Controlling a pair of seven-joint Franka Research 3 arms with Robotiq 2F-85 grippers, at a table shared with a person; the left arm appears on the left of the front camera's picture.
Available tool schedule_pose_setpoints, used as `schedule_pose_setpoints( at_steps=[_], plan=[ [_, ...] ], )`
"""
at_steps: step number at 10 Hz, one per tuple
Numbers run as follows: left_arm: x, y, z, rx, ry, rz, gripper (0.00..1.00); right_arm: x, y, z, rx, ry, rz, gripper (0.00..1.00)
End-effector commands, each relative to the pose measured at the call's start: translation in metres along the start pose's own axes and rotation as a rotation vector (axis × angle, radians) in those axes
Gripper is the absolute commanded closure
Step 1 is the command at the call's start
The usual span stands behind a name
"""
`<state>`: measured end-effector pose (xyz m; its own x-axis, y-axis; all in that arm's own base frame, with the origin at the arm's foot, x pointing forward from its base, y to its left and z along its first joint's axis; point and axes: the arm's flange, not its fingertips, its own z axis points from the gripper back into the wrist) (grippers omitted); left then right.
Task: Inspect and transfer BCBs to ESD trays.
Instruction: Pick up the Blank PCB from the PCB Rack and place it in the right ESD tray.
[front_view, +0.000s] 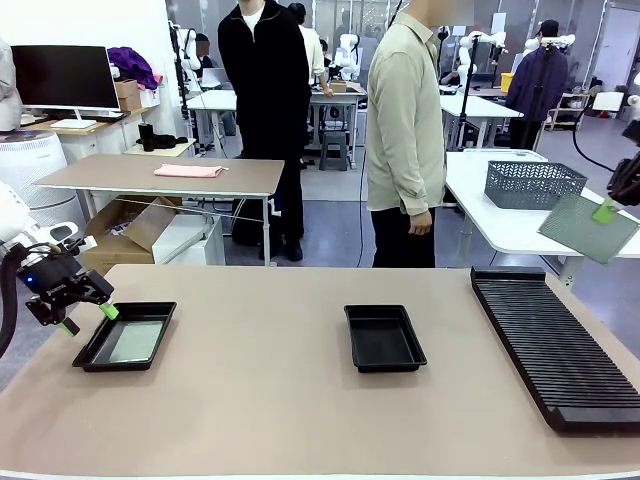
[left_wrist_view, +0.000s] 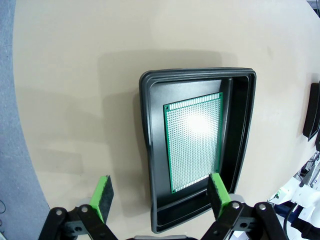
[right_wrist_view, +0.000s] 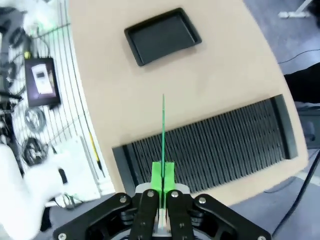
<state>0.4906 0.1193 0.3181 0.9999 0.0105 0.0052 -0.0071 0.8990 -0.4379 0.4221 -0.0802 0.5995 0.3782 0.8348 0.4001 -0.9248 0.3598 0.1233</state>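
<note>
Bench (front_view: 260, 400): ribbed rack (front_view: 550, 340) lay under the right claw (front_view: 605, 210), one ESD tray (front_view: 90, 355) under the left claw (front_view: 89, 319), a second tray (front_view: 385, 364) between them. One BCB (left_wrist_view: 195, 142) lay flat in the first tray, left claw spread apart above; another BCB (front_view: 585, 230) was clamped in the right claw.

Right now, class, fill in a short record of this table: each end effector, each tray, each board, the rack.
left end effector: open, at one end of the left tray
left tray: one green board lying flat inside
right end effector: shut on a second board, held up in the air
middle tray: no board in it
rack: right of the middle tray
</note>
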Motion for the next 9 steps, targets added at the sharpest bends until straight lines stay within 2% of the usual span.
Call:
schedule_pose_setpoints(
  at_steps=[1, 5, 9],
  plan=[
    [0.0, 0.001, 0.001, 0.0, -0.005, -0.004, 0.0, 0.011, -0.002, -0.018, 0.025, -0.086, -0.155, 0.98],
    [0.0, 0.001, 0.001, 0.0, -0.005, -0.004, 0.0, 0.033, -0.01, -0.069, 0.162, -0.201, -0.426, 0.98],
    [0.0, 0.001, 0.001, 0.0, -0.005, -0.004, 0.0, 0.053, -0.016, -0.117, 0.28, -0.214, -0.613, 0.98]
  ],
)
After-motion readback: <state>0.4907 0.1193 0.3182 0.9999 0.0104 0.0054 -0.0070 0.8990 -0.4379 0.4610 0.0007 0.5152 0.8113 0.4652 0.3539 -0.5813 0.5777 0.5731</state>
